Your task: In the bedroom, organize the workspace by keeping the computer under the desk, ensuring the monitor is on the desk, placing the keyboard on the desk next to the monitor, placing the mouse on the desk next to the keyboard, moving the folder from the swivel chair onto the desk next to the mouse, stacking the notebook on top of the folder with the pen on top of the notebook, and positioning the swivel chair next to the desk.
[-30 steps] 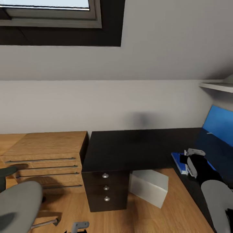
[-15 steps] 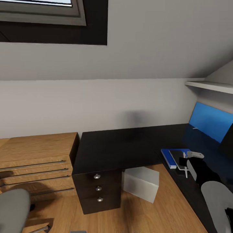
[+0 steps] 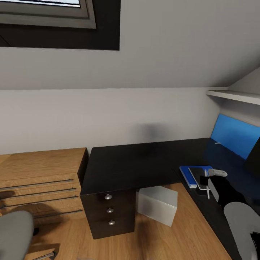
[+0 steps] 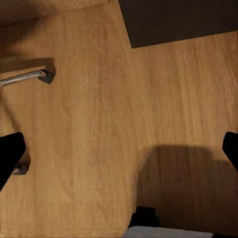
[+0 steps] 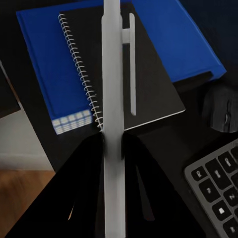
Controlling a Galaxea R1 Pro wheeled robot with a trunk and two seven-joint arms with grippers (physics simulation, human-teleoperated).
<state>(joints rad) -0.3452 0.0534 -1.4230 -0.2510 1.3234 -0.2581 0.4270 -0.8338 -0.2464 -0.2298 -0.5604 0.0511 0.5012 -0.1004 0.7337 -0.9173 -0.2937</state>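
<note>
Status of the workspace, item by item.

Computer [image 3: 157, 205]: stands on the floor under the surface [image 3: 137, 162], beside the drawer unit [image 3: 110, 213]. Done.

Folder [image 5: 64, 64]: lies flat on the surface near its front edge, just beside the mouse [image 5: 223, 115]. Done.

Notebook [image 5: 124, 69]: stacked on the folder, its spiral edge well inside the blue cover, one corner overhanging toward the keyboard [image 5: 215, 186]. Done.

Pen [image 5: 113, 114]: not yet laid down. The right pincer [image 5: 113, 148] pinches it between pressed-together fingers, and the pen stands out over the notebook. In the head view the right pincer [image 3: 213, 173] hovers above the stack at the surface's right part.

Keyboard and mouse: both on the surface, next to each other, mouse between keyboard and folder. Judged done.

Monitor [image 3: 254, 159]: a dark edge at the far right of the surface; too little visible to confirm.

Chair [image 3: 12, 234]: its grey seat is on the floor in front of the wooden chest [image 3: 39, 180], well apart from the surface. Left to do.

Left pincer [image 4: 119, 153]: spread wide, empty, facing the plank floor.
</note>
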